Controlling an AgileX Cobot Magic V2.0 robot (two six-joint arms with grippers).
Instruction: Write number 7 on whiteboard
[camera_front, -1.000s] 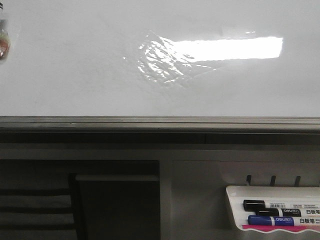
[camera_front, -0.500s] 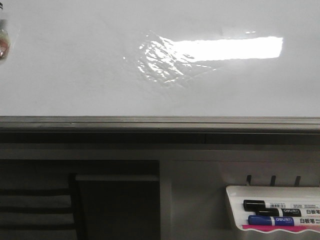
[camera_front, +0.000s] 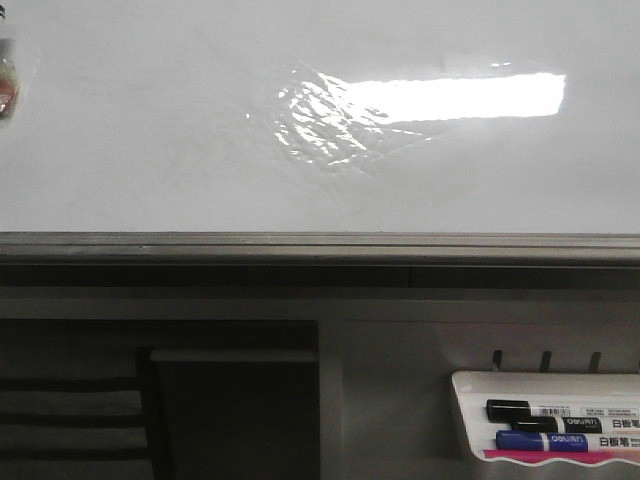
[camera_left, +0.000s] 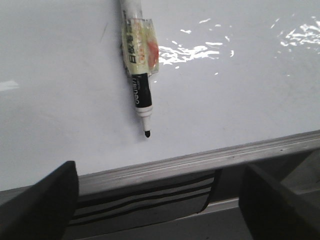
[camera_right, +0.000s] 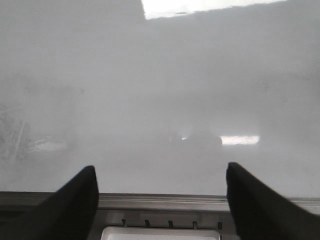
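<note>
The whiteboard (camera_front: 150, 150) fills the upper half of the front view, glossy white with a bright glare and a grey metal edge (camera_front: 320, 245). No number 7 is in view on it. A black-tipped marker (camera_left: 140, 75) with a yellowish taped label lies uncapped on the whiteboard (camera_left: 60, 100), its tip pointing at the edge; in the front view only a sliver of the marker (camera_front: 8, 85) shows at the far left. My left gripper (camera_left: 159, 166) is open just off the board's edge, short of the marker. My right gripper (camera_right: 160, 166) is open and empty over the same edge, facing the whiteboard (camera_right: 160, 100).
A small white marker tray (camera_front: 470, 400) hangs below the board at the lower right, holding two black markers (camera_front: 530, 410) and a blue marker (camera_front: 540, 441). The tray (camera_right: 160, 232) lies right under my right gripper. A dark striped recess (camera_front: 70, 410) sits lower left.
</note>
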